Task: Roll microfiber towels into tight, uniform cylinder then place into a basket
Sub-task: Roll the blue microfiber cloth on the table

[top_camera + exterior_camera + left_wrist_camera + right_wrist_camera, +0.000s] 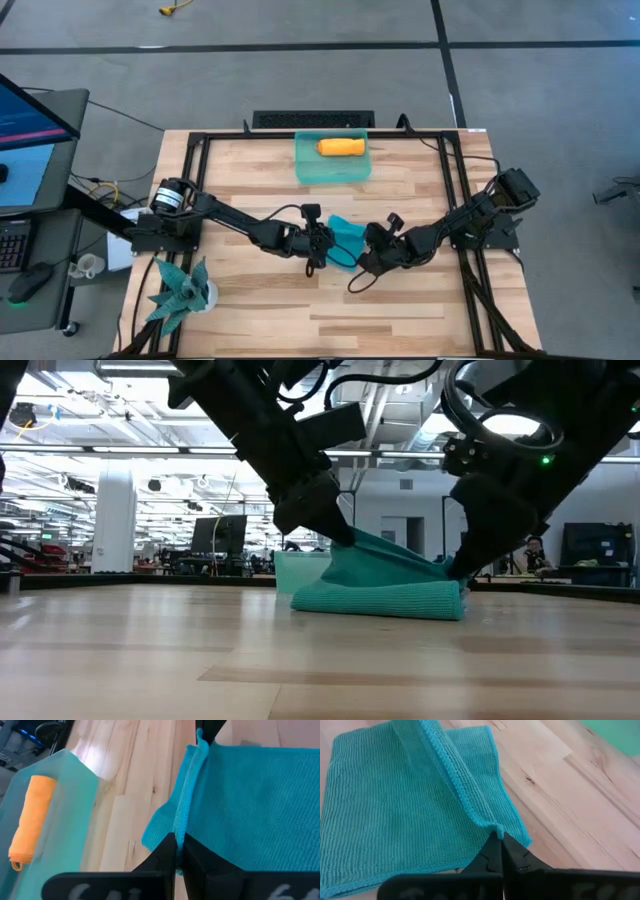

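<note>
The teal-blue microfiber towel [345, 240] lies mid-table, its lower layer flat on the wood [380, 600] and one stitched edge raised off it. My left gripper [322, 248] is shut on that edge from the left. My right gripper [368, 258] is shut on the same edge from the right. At the far side stands the sea-green basket [305, 170], with the orange towel [341, 148] lying rolled inside it. My left gripper pinches the towel's stitched edge [181, 827] between its two fingers, slanting down from the table's left. The edge runs straight from its fingers to the other gripper. The cloth below lies on the table. My right gripper pinches the end of the same stitched edge at a corner [492, 827] between its two fingertips, slanting down from the table's right. The held layer rises as a ridge over the flat layer [385, 820] that rests on the wood.
A spiky teal plant [182, 292] stands at the near left corner. A black metal frame [200, 140] borders the tabletop. Bare wood lies in front of the towel [340, 310]. A monitor [30, 130] stands off the table's left.
</note>
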